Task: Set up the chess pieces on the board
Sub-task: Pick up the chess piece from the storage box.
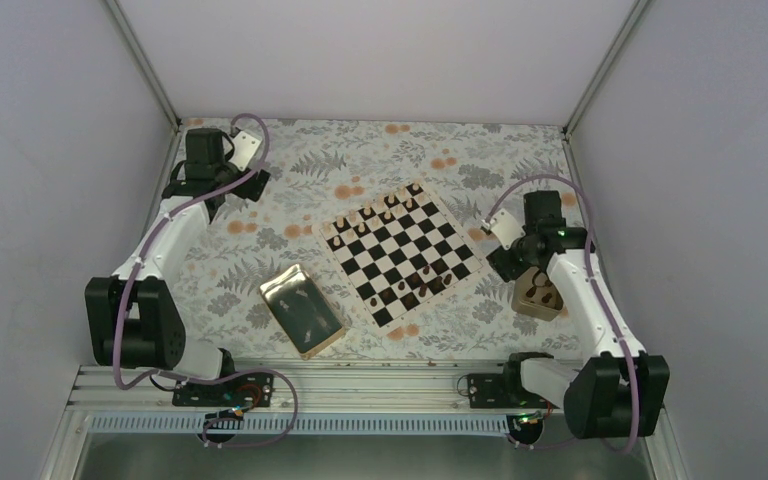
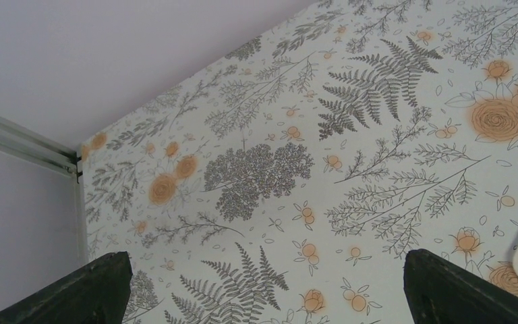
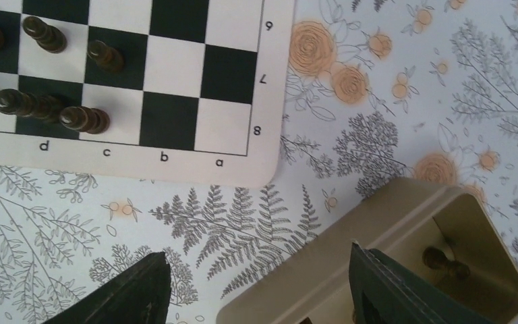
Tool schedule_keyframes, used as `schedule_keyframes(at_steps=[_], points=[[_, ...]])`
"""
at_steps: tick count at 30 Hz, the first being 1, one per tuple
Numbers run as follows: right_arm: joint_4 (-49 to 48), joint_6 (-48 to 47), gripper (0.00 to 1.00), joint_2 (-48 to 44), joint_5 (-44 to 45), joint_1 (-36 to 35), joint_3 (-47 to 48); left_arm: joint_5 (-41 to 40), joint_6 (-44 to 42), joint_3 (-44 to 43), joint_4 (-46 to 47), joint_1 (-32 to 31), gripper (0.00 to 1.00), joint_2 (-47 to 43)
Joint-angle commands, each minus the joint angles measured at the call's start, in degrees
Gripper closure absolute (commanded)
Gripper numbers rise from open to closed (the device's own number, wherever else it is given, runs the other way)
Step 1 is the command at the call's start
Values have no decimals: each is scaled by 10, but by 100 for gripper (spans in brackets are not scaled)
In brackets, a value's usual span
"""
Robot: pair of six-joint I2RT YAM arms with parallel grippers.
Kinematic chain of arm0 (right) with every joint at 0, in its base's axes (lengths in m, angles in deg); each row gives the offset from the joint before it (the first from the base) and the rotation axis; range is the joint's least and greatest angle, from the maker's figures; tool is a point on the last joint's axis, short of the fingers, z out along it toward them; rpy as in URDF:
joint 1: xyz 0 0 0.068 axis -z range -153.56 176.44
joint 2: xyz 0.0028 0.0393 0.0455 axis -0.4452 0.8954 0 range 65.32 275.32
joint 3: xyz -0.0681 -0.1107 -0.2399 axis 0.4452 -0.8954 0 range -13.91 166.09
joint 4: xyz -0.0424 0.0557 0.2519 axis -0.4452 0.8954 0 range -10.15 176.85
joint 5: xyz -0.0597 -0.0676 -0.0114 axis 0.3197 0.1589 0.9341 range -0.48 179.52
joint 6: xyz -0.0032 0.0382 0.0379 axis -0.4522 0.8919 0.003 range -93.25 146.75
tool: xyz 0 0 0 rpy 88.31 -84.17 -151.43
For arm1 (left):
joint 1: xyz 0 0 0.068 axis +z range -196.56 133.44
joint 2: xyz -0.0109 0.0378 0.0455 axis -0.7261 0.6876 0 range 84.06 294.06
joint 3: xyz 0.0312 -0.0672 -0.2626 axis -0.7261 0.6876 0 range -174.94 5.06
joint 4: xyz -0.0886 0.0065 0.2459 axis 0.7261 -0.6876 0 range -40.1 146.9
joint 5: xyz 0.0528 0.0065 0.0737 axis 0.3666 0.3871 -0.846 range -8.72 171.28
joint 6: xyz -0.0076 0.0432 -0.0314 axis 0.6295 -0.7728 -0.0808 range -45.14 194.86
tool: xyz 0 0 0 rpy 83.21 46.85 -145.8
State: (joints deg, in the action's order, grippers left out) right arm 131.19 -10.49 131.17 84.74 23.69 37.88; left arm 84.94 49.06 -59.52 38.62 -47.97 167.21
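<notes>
Right jaws spread wide, empty, astride the tan box [image 3: 405,229] wall, lower right of wrist frame. Left jaws wide, empty, upper left of top frame. Board [image 1: 401,253] centre, chess pieces [image 3: 84,119] partly placed. Risk: a descending finger catches the wall and tips the box; lying piece [image 3: 445,262] slips the pinch

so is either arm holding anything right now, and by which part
Nothing is held: the right gripper and the left gripper both stand open and empty.
</notes>
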Motion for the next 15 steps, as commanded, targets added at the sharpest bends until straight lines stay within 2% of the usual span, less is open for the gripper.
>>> schedule_keyframes(at_steps=[1, 8, 15], points=[[-12, -8, 30, -26, 11, 17, -12, 9, 16, -2, -5, -3, 0, -15], [-7, -9, 27, -27, 62, 60, -15, 5, 15, 4, 11, -5, 0, -2], [-1, -43, 26, -49, 47, 144, 4, -7, -5, -13, 18, -8, 0, 26]])
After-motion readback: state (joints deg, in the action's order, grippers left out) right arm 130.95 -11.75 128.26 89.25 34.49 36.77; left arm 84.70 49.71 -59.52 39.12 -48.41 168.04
